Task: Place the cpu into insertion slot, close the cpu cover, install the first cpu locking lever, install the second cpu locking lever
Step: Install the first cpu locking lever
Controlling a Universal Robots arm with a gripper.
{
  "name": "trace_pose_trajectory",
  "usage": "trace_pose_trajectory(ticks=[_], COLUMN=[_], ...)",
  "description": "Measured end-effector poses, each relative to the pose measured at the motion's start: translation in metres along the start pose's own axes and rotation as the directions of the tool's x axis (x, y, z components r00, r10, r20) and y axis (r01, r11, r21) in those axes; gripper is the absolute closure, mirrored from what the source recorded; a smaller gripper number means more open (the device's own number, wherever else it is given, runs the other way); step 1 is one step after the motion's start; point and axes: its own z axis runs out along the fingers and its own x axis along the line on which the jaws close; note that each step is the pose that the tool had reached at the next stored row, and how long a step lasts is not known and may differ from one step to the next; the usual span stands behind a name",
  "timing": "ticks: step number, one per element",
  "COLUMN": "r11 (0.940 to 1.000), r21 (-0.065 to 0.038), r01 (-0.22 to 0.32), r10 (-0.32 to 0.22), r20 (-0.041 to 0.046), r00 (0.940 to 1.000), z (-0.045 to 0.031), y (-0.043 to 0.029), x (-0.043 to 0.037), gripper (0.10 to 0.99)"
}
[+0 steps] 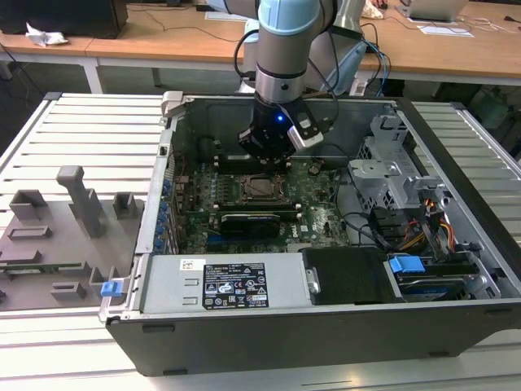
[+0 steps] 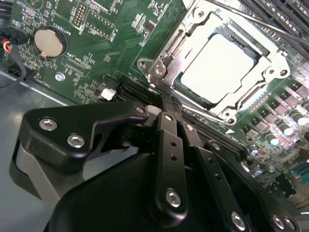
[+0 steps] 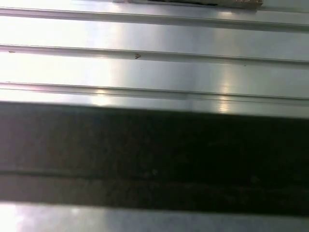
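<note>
The cpu [image 2: 217, 67], a flat square with a pale silver top, lies in the insertion slot [image 1: 262, 187] on the green board inside the open computer case. Lying flat around it is the cpu cover [image 2: 270, 65], a silver frame with the chip showing through its cut-out. A thin metal lever [image 2: 193, 104] runs along the socket edge nearest my fingers. My gripper [image 2: 161, 99] is shut with nothing between its black fingers, the tips right at the socket's corner. In the exterior view the gripper [image 1: 265, 161] hangs just behind the socket.
A coin battery [image 2: 48, 41] and a long black card slot [image 2: 137, 89] lie near the fingers. The power supply [image 1: 232, 285], drive cage [image 1: 383, 175] and case walls [image 1: 167, 163] hem the board in. A grey fixture tray [image 1: 57, 228] sits at the exterior view's left.
</note>
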Motion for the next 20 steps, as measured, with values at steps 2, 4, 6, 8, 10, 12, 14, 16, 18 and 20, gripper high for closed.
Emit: trace_pose_trajectory(ticks=[2, 4, 6, 8, 10, 12, 14, 16, 18, 20], r11=[1.0, 0.9999, 0.9998, 0.9997, 0.9997, 0.9997, 0.9997, 0.9998, 0.9999, 0.9998], r21=[0.009, 0.015, 0.02, 0.024, 0.026, 0.026, 0.026, 0.022, 0.017, 0.017], r01=[0.0, 0.0, 0.0, 0.0, 0.0, 0.0, 0.0, 0.001, 0.001, 0.001], r10=[0.0, 0.0, 0.0, 0.0, 0.0, 0.0, 0.0, -0.001, -0.001, -0.001], r20=[-0.0006, -0.001, -0.0013, -0.0016, -0.0016, -0.0016, -0.0016, -0.0014, -0.0007, -0.0009], r00=[1.0, 1.0, 1.0, 1.0, 1.0, 1.0, 1.0, 1.0, 1.0, 1.0], z=[0.0007, 0.0016, 0.0024, 0.0032, 0.0041, 0.0049, 0.0052, 0.0053, 0.0048, 0.0001], y=[-0.0001, -0.0001, -0.0001, -0.0001, 0.0002, 0.0005, 0.0009, 0.0013, 0.0016, 0.0019], x=[0.0001, 0.0001, 0.0001, 0.0001, 0.0001, 0.0001, 0.0, -0.0001, -0.0002, -0.0003], gripper=[0.98, 0.98, 0.98, 0.98, 0.98, 0.98, 0.98, 0.98, 0.98, 0.98])
